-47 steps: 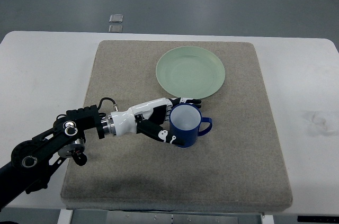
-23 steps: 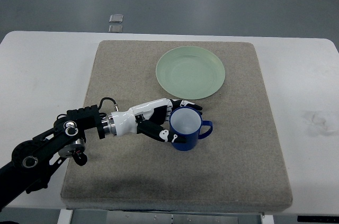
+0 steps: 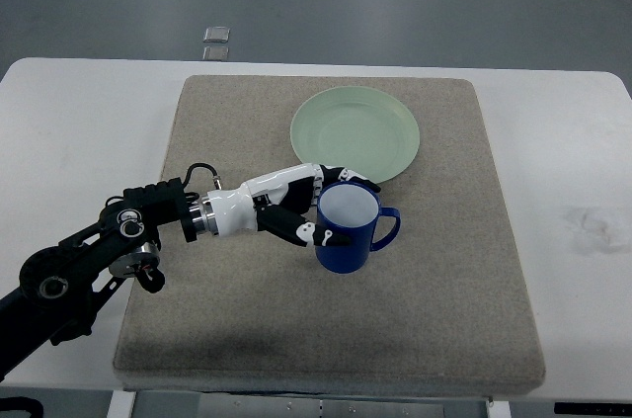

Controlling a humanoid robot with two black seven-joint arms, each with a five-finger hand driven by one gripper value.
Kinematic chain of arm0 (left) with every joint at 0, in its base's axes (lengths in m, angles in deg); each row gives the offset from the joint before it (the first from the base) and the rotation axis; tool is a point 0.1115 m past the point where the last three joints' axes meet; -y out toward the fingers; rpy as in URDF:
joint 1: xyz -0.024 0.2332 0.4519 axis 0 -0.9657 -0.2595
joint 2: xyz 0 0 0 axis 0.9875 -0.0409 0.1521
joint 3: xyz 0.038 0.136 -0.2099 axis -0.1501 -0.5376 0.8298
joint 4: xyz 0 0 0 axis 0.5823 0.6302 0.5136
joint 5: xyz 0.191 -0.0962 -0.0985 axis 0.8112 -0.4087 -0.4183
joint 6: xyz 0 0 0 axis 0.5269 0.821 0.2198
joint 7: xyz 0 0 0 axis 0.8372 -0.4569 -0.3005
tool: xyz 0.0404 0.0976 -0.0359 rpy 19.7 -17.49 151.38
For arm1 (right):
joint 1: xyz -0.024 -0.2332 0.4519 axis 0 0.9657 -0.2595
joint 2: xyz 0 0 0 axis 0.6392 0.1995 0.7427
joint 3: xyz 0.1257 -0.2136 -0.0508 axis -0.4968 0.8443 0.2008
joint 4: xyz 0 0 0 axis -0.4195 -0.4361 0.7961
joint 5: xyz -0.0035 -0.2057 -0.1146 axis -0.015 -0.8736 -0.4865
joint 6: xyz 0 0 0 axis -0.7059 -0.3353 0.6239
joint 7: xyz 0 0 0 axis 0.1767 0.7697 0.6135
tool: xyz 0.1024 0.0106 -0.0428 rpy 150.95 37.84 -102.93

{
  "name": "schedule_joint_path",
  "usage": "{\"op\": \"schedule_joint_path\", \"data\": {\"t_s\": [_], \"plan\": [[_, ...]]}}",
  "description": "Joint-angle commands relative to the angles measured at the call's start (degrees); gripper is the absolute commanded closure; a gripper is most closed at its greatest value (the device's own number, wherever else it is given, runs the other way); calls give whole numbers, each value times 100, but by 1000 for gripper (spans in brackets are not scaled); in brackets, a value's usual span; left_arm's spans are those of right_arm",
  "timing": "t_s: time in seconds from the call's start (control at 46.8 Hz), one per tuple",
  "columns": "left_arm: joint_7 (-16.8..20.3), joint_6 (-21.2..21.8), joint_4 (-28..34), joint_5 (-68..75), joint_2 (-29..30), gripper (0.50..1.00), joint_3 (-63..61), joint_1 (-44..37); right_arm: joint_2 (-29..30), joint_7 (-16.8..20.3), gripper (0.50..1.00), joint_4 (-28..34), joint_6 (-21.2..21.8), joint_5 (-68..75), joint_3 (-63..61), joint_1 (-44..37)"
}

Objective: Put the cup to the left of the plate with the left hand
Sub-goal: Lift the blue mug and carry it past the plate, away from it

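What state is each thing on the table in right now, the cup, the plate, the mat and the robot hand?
blue cup: upright, empty, held, handle pointing right
left hand: fingers closed around the cup's left side
green plate: empty, flat on the mat, just beyond the cup
mat: flat on the white table

No readable text, label, brand, number or sign showed anywhere: none on the cup (image 3: 346, 230), the plate (image 3: 355, 133), or the mat (image 3: 444, 290) beneath the plate.
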Motion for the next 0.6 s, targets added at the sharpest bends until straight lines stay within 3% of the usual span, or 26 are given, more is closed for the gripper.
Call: {"op": "schedule_joint_path", "data": {"t_s": [0.0, 0.577], "plan": [[12, 0, -1, -3, 41, 907, 80, 79, 0, 0, 568, 0, -2, 0, 1, 2], [12, 0, 174, -12, 753, 907, 1583, 378, 0, 0, 568, 0, -2, 0, 1, 2]]}}
